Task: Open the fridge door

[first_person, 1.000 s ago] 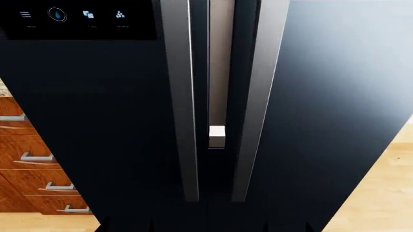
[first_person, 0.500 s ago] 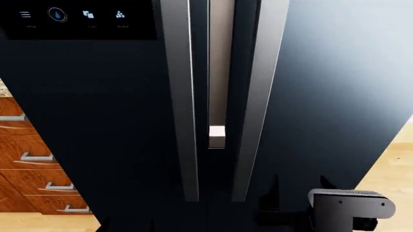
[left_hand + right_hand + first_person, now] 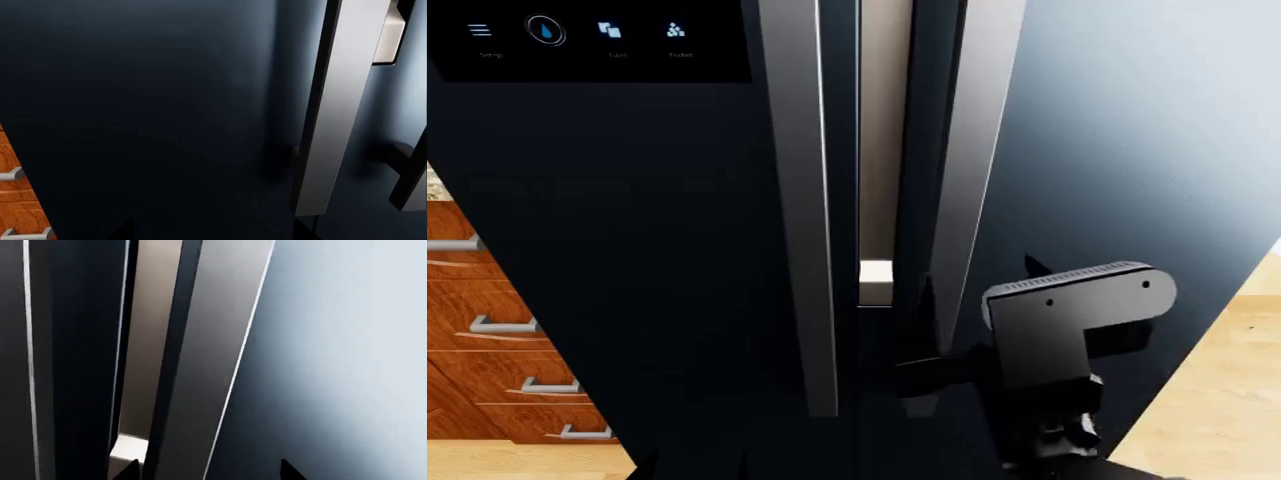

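At the lower end of the fridge door's [image 3: 1134, 150] vertical bar handle [image 3: 961, 200], right of the touch-panel door [image 3: 601, 200], right pincer [image 3: 928, 335] spread wide, tips bracketing the bar, apparently lined up to clamp and pull; left pincer out of sight, state impossible to tell.

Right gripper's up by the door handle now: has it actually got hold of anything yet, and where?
Not yet. The right gripper sits at the lower end of the handle on the fridge door; its fingers straddle the bar, but no closed grip shows.

Glossy black door [image 3: 147, 110], grey bar handle [image 3: 337, 105], wooden drawers [image 3: 17, 200]
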Available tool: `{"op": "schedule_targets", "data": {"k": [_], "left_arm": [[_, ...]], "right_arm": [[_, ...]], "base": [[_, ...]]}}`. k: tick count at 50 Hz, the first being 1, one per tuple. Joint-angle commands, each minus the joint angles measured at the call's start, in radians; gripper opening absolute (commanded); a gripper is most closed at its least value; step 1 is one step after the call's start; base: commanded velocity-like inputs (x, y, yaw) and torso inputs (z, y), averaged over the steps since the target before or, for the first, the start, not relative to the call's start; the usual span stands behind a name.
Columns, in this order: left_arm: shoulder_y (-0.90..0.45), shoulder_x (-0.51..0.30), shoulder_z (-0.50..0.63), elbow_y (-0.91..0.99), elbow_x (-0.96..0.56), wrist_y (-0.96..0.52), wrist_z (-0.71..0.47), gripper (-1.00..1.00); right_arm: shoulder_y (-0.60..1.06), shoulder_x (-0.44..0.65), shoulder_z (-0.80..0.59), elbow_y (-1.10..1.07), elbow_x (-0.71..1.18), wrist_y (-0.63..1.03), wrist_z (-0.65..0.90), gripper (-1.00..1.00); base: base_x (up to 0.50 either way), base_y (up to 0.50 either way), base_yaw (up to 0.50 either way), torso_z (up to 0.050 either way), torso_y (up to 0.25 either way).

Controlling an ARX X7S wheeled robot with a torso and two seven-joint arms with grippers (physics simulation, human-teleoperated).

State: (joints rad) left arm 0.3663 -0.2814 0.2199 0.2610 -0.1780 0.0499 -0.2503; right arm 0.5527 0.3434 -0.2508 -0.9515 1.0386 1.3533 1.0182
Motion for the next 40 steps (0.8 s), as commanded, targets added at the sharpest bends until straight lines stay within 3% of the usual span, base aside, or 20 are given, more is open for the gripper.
{"op": "schedule_targets", "data": {"k": [1,13,22,23,40], "left_arm": [[-0.005,-0.004,0.005,-0.003,-0.003,-0.002,-0.003,1.00],[-0.008,-0.008,0.009,-0.006,-0.010,-0.001,-0.005,1.00],[-0.010,-0.012,0.014,-0.003,-0.011,-0.007,-0.007,1.00],[-0.009,-0.012,0.015,-0.001,-0.012,-0.008,-0.008,1.00],[-0.010,-0.018,0.020,0.001,-0.019,-0.009,-0.012,1.00]], "right_arm": [[0.143,0.010,-0.153,0.110,-0.070,-0.060,-0.073,1.00],[0.180,0.030,-0.264,0.287,-0.229,-0.238,-0.220,1.00],[0.199,0.035,-0.247,0.424,-0.290,-0.347,-0.279,1.00],[0.200,0.035,-0.243,0.428,-0.292,-0.348,-0.275,-1.00],[0.127,0.071,-0.231,0.319,-0.249,-0.285,-0.203,-1.00]], "base": [[0.00,0.00,0.00,0.000,0.000],[0.00,0.00,0.00,0.000,0.000],[0.00,0.00,0.00,0.000,0.000],[0.00,0.00,0.00,0.000,0.000],[0.00,0.00,0.00,0.000,0.000]]}}
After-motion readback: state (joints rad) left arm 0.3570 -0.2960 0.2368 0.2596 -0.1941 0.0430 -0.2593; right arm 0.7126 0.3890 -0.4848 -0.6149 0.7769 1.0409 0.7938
